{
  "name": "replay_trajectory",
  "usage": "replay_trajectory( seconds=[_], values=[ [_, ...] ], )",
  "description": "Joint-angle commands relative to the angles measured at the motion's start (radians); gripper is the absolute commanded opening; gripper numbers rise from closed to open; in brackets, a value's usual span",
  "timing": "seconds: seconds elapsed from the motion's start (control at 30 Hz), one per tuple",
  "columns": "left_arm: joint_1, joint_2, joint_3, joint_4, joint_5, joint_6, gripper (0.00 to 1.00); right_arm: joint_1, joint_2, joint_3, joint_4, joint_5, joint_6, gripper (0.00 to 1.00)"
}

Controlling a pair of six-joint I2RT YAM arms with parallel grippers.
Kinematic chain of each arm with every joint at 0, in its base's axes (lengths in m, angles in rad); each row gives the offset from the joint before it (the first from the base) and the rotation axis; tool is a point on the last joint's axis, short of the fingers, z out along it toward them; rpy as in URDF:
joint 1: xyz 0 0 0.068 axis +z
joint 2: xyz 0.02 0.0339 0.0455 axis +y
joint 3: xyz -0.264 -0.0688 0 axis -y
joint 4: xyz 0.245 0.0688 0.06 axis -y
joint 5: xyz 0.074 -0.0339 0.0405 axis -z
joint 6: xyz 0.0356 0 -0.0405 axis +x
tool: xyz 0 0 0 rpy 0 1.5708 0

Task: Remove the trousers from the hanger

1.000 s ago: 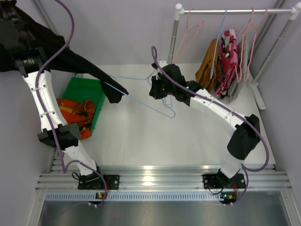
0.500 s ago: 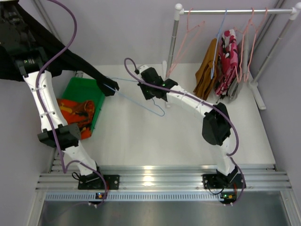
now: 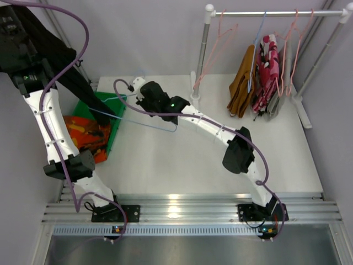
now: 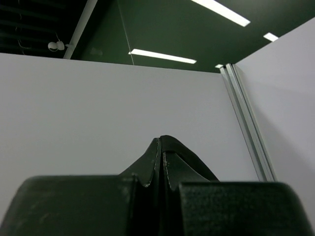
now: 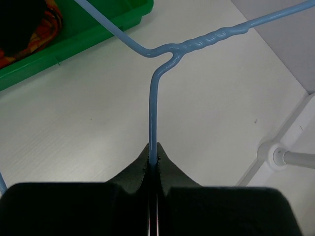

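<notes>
My left gripper (image 3: 12,22) is raised high at the far left and is shut on the plain black trousers (image 3: 77,83). The cloth shows pinched between the jaws in the left wrist view (image 4: 161,142). The trousers hang down slantwise, and their lower end reaches the left end of the blue hanger (image 3: 149,122) over the green bin (image 3: 118,124). My right gripper (image 3: 142,99) is shut on one shoulder of the hanger, just beside its neck. I cannot tell whether the cloth still hangs on the hanger.
Orange patterned trousers (image 3: 83,132) lie in the green bin. At the back right a white rack (image 3: 276,12) holds mustard-brown trousers (image 3: 242,83), red-pink floral trousers (image 3: 267,66) and empty pink hangers (image 3: 220,38). The rack's foot (image 5: 275,155) is close on the right.
My right gripper has carried the blue hanger left, toward the green bin. The black trousers' lower end has swung left with it and is now over the bin.
</notes>
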Motion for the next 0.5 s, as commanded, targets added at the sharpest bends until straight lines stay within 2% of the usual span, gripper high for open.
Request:
replay_trajectory(
  seconds=[0.0, 0.17, 0.3, 0.47],
  values=[
    [0.006, -0.037, 0.011, 0.123, 0.03, -0.041, 0.0, 0.058, 0.09, 0.078, -0.038, 0.035, -0.086, 0.0],
    [0.004, -0.049, 0.011, 0.123, 0.039, -0.09, 0.0, 0.083, 0.177, 0.152, -0.057, 0.065, -0.125, 0.0],
    [0.004, -0.07, 0.01, 0.111, 0.061, -0.17, 0.0, 0.083, 0.202, 0.146, -0.048, 0.073, -0.121, 0.0],
    [0.004, -0.078, 0.011, 0.12, 0.071, -0.175, 0.0, 0.074, 0.178, 0.103, -0.022, 0.093, -0.118, 0.0]
  ],
)
